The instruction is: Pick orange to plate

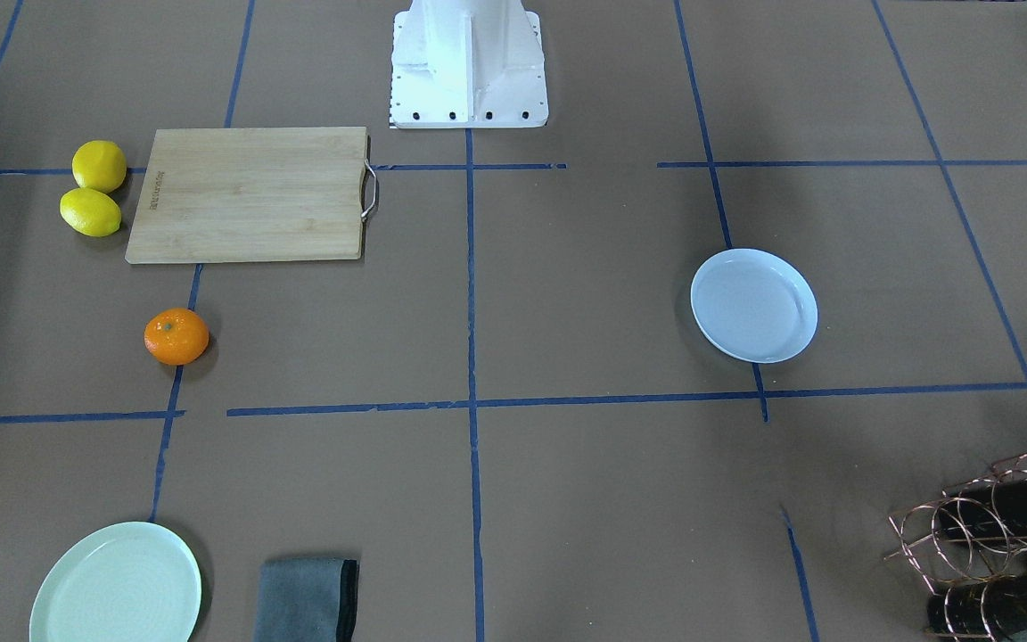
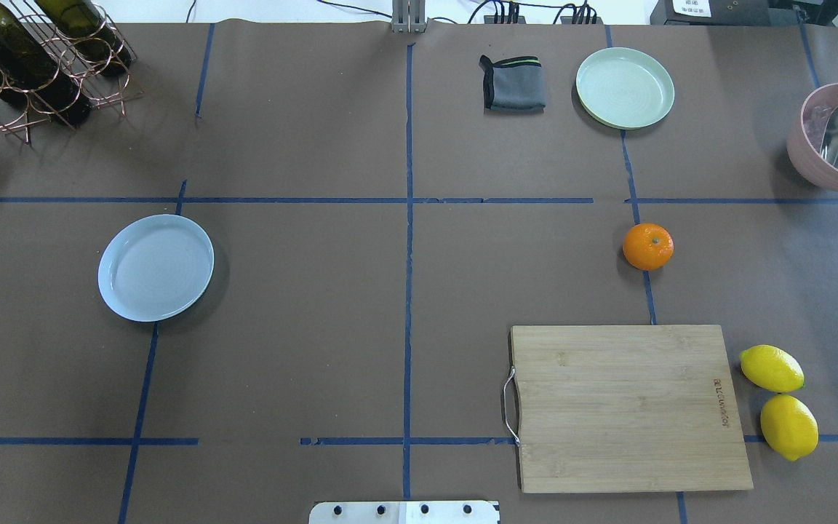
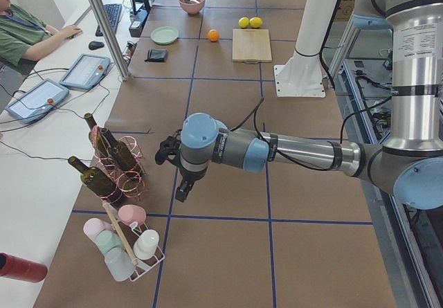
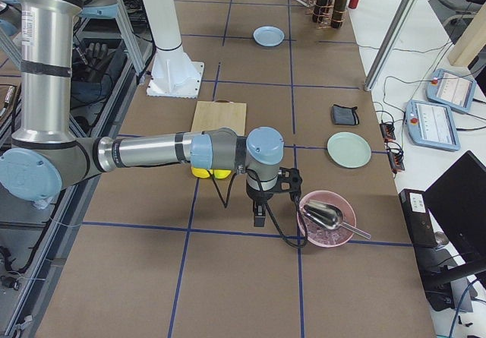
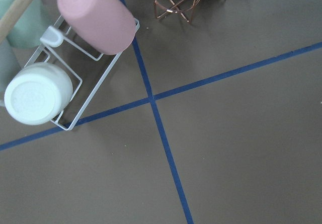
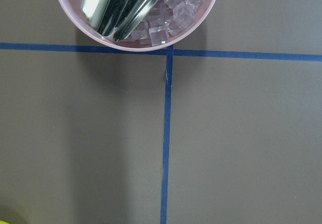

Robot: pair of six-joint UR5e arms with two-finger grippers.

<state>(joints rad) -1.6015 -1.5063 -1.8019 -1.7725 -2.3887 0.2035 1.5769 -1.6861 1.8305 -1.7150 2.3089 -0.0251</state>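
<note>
The orange [image 2: 648,247] sat well left of the right gripper [image 4: 259,215], far nearer it than the left gripper [image 3: 181,193]; both grippers were wide open.

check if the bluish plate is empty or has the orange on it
Empty. The plate shows only bare surface inside its rim; the orange sits on the table, far across from it.

The orange [image 2: 648,247] is round and bright, its stem dimple up, resting on a blue tape line on the table's right half. The plate [image 2: 156,267], white-blue with a raised rim, lies flat and empty well apart on the left half.
</note>
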